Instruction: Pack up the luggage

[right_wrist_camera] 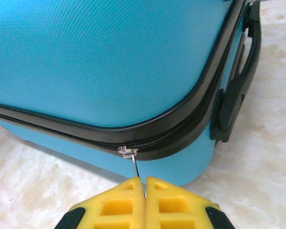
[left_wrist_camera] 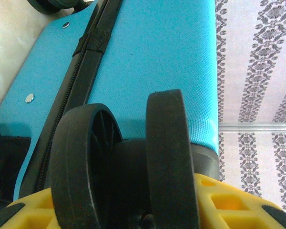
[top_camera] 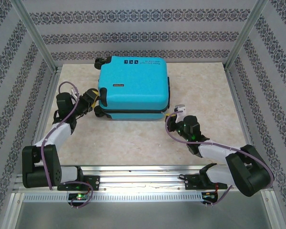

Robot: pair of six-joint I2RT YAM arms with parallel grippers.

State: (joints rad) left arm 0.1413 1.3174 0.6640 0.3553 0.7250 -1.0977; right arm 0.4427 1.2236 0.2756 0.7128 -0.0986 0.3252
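From above, the luggage (top_camera: 133,86) lies flat and closed on the desk (top_camera: 133,148), towards the back, turquoise shell upward with small dark labels near its far edge. The left gripper (top_camera: 94,100) is at the case's near left corner, by the black wheels there. The right gripper (top_camera: 173,114) is at the near right corner, just beside the black seam that runs round the shell.

The left wrist camera looks along the side of the case. A black twin wheel (left_wrist_camera: 124,162) stands close in front of the lens, and the yellow pads (left_wrist_camera: 224,200) show on either side below it. The wheel lies between them, but I cannot tell whether the jaws press on it. A black zip track (left_wrist_camera: 81,71) runs up the turquoise side, with two small metal rivets beside it.

At the right wrist, the yellow jaws are pressed together on the thin metal zip pull (right_wrist_camera: 135,164), which hangs from its slider on the black zip at the case's rounded corner. The black handle (right_wrist_camera: 238,86) sits on the side to the right, above the pale desk
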